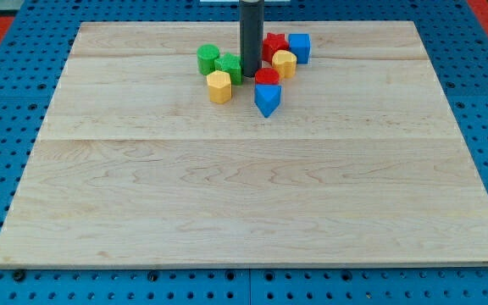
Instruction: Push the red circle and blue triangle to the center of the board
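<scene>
Green blocks: at the left of the cluster we see a green round block (207,58) and a second green block (230,67) touching it; the second is a star, with our rod at its right edge.
Yellow block, left: a yellow six-sided block (219,86) sits just below the green pair, at the cluster's near-left corner.
My tip: my tip (250,74) rests on the board (227,195) in the gap between the green block and the red circle, just above-left of the circle; we judge it is set there to shove the circle and triangle down the view.
No pincer: we carry only a rod, so there is nothing to open or close.
Red circle: the red circle (267,77) lies touching the blue triangle (267,99) just below it, both near the view's top and well short of the board's centre.
Behind: another red block (273,45) is partly hidden by the rod and by a yellow round block (285,63); it is a star.
Right end: a blue cube (299,47).
</scene>
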Available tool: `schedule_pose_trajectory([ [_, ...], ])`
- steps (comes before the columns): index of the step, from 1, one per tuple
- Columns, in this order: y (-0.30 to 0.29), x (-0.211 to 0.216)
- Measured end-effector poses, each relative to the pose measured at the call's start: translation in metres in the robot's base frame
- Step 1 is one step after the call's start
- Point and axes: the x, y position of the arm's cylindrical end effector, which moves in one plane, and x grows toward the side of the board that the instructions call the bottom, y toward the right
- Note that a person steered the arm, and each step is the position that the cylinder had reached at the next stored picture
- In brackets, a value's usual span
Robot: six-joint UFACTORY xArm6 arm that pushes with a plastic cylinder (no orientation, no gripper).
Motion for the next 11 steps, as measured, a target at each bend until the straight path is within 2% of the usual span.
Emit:
schedule_pose_trajectory([
  [2,0.0,0.027],
  [3,0.031,0.002],
  [4,0.06,0.001],
  [5,0.047,0.047],
  [6,0.042,0.056],
  [7,0.071,0.05],
  [8,0.124,0.045],
  [9,0.186,-0.017],
  [10,0.194,-0.075],
  [11,0.141,-0.115],
])
